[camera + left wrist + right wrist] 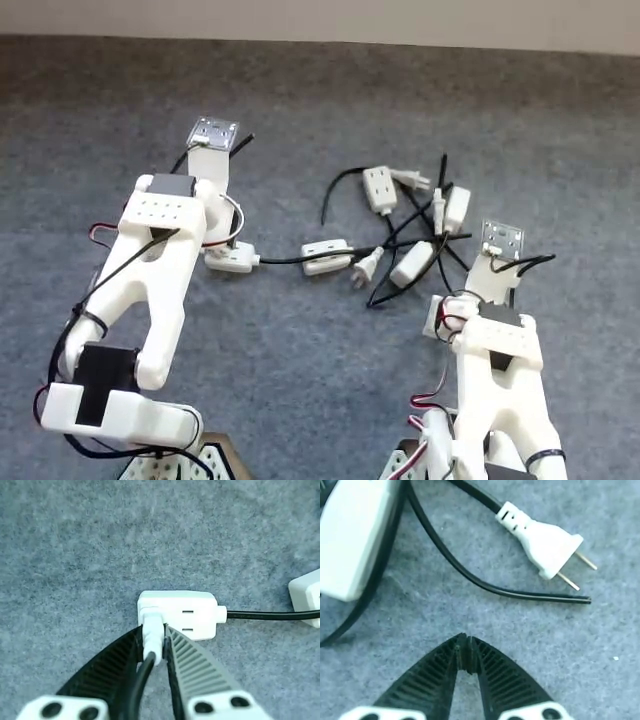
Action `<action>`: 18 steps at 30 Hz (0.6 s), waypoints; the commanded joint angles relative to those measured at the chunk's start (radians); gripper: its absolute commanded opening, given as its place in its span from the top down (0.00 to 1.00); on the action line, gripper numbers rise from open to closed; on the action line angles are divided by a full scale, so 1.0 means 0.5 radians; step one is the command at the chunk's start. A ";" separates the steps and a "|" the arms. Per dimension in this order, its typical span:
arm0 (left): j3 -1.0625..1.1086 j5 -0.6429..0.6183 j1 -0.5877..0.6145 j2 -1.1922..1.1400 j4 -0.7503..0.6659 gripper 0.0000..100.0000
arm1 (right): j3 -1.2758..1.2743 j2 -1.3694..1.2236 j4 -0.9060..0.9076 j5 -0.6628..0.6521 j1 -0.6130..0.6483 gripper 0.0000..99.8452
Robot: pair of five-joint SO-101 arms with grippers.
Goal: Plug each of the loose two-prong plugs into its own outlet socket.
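My left gripper (159, 647) is shut on a white two-prong plug (153, 635) that is pressed into the end of a white outlet block (182, 614). In the high view that outlet block (230, 259) lies under the left arm's wrist. My right gripper (466, 652) is shut with nothing in it, just above the grey carpet. Beyond it lies a loose white plug (542, 542) with two bare brass prongs, and a white outlet block (350, 535) sits off to one side. From above, the loose plug (366, 268) lies beside another outlet block (327, 256).
More white outlet blocks (378, 188) (456, 208) (412, 263) and tangled black cords (420, 225) lie at the centre right. A black cord (470, 575) runs between my right gripper and the loose plug. Another white block (307, 597) lies near the left gripper's outlet.
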State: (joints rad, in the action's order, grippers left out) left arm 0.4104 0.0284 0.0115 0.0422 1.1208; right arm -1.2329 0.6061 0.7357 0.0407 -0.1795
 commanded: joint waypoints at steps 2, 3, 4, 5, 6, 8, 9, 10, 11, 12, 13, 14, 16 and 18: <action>0.026 0.009 0.014 -0.075 -0.003 0.99 | 0.011 0.005 -0.035 0.003 -0.011 0.99; 0.020 0.009 0.014 -0.137 -0.009 0.99 | 0.011 0.005 -0.035 0.003 -0.011 0.99; 0.014 0.009 0.017 -0.216 -0.043 0.99 | 0.011 0.005 -0.035 0.003 -0.011 0.99; 0.005 0.009 0.020 -0.302 -0.086 0.99 | 0.011 0.005 -0.035 0.003 -0.011 0.99; -0.029 0.009 0.023 -0.394 -0.110 0.99 | 0.011 0.005 -0.035 0.003 -0.011 0.99; -0.146 0.009 0.038 -0.566 -0.095 0.99 | 0.011 0.002 -0.035 0.003 -0.011 0.99; -0.226 0.006 0.048 -0.646 -0.037 0.99 | 0.011 0.002 -0.035 0.003 -0.011 0.99; -0.321 0.006 0.060 -0.707 0.037 0.99 | 0.011 0.002 -0.035 0.003 -0.011 0.99; -0.416 0.006 0.069 -0.772 0.114 0.98 | 0.011 0.002 -0.035 0.003 -0.011 0.99; -0.493 0.009 0.078 -0.824 0.187 0.96 | 0.011 0.002 -0.035 0.003 -0.011 0.99; -0.557 0.006 0.084 -0.867 0.252 0.92 | 0.011 0.002 -0.035 0.003 -0.011 0.99; -0.609 0.000 0.091 -0.904 0.313 0.87 | 0.011 0.002 -0.035 0.003 -0.011 0.99; -0.695 0.000 0.118 -0.956 0.414 0.77 | 0.011 0.002 -0.035 0.003 -0.011 0.99; -0.753 0.006 0.164 -0.959 0.479 0.70 | 0.011 0.002 -0.035 0.003 -0.011 0.99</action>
State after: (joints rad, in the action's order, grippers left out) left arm 0.0913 0.0299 0.0514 -0.3936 1.2942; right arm -1.2329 0.6061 0.7357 0.0422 -0.1795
